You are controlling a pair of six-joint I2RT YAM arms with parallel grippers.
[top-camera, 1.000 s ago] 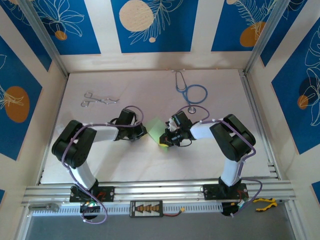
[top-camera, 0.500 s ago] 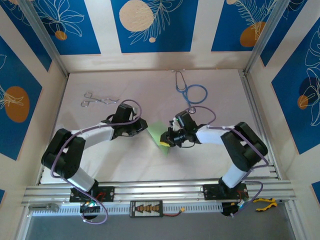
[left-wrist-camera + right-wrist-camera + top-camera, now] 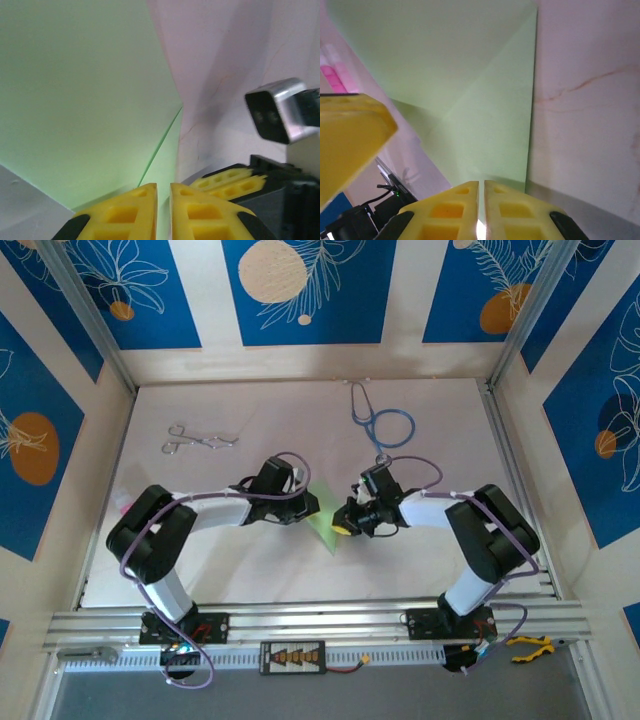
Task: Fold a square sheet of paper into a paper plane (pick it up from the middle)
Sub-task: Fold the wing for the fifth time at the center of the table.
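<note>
left gripper (image 3: 163,212): yellow fingers closed to a hairline slit, green edge running into it. Reads as clamped on the paper, not released.
right gripper (image 3: 481,210): same posture, pads almost touching, lower edge of a folded panel meeting the tips. Reads as pinched on the paper. The thin stock explains the near-zero gap.
why opposed: tips facing each other from left and right, close together. One side likely anchors while the other drives the flap, which keeps the sheet from sliding.
square sheet of paper (image 3: 322,524): mid-table, directly between the two grippers, touching both. Partly folded, with a diagonal crease clear in both wrist views. Shadow under its left side in the right wrist view suggests that side is lifted off the surface; exact tilt is hard to tell.
paper plane: not formed yet. No long narrow dart, no central ridge. Judged an early fold.
table (image 3: 250,570): pale, flat, bare around the paper. A good backing for pressing a crease.
stethoscope (image 3: 385,425): far side, well apart from the paper.
forceps (image 3: 200,438): far left, well apart, no interference.
next need: edge alignment before pressing flat. Crease line must run true or the tip ends up skewed.
risk: two tight pinches pulling apart could tear or wrinkle thin paper. Fingertips sit close, so a clash is possible.
</note>
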